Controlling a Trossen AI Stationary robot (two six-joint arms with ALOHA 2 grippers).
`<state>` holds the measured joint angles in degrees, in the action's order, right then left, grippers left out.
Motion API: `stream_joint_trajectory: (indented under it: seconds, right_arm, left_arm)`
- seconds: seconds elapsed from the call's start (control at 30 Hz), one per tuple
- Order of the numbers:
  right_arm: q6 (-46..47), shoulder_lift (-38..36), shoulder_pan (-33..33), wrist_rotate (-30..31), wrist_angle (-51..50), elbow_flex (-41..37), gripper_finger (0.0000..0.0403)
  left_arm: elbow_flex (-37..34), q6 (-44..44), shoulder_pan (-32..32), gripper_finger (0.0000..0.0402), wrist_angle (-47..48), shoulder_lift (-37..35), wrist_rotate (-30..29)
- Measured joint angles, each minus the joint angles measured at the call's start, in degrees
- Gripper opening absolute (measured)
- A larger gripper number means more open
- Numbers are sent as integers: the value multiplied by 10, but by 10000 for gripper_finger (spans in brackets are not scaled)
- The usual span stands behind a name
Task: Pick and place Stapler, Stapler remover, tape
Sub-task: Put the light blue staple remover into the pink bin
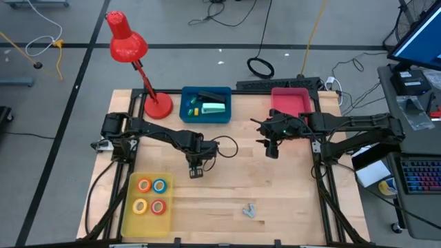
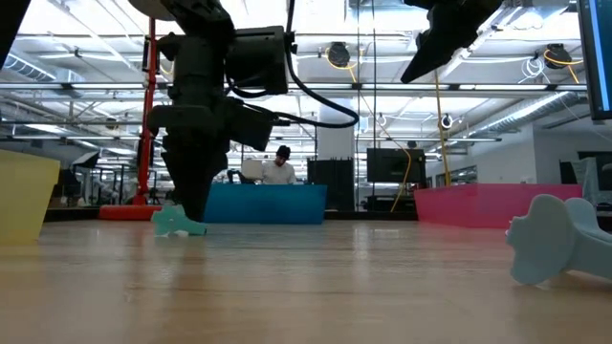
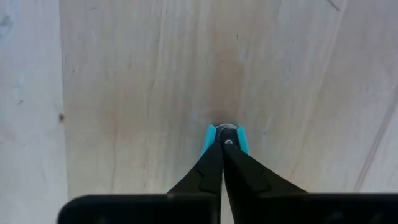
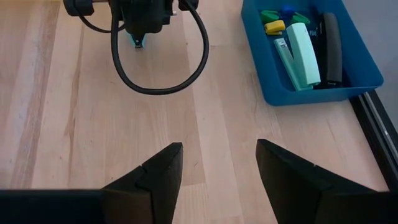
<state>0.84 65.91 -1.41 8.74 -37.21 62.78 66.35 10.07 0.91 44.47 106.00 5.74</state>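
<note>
My left gripper (image 1: 196, 171) (image 3: 222, 144) points down at mid-table, shut on a small teal stapler remover (image 3: 224, 133) (image 2: 178, 224). A second, pale grey-blue stapler remover (image 1: 249, 211) (image 2: 557, 239) lies on its side near the front edge. A mint-green stapler (image 1: 213, 107) (image 4: 303, 53) lies in the blue bin (image 1: 205, 118). The tape rolls (image 1: 150, 196) lie flat in a yellow tray (image 1: 129, 207) at the front left. My right gripper (image 1: 272, 147) (image 4: 217, 180) hangs open above the table, right of centre, with nothing between its fingers. My left gripper pinches the teal stapler remover between its two fingertips, and teal edges (image 3: 210, 134) show on either side of the tips. The fingers come from above, pointing down. In the low view the remover's underside (image 2: 182, 230) rests on the table below the fingers.
A red desk lamp (image 1: 157, 105) stands at the back left. A pink bin (image 1: 291, 100) sits at the back right. The blue bin also holds a black stapler (image 4: 329, 40) and small coloured bits. Bare wood lies between the arms and toward the front.
</note>
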Motion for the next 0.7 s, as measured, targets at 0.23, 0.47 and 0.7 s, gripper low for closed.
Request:
stream_joint_trajectory:
  seconds: [0.23,0.47,0.7]
  right_arm:
    - [0,0,0,0,13,0,197]
    - [0,0,0,0,19,0,197]
    - [0,0,0,0,19,0,196]
  left_arm:
    - [0,4,-1,3,4,-1,2]
    - [0,6,-1,4,14,-6,-1]
    - [0,7,-2,19,20,-7,-3]
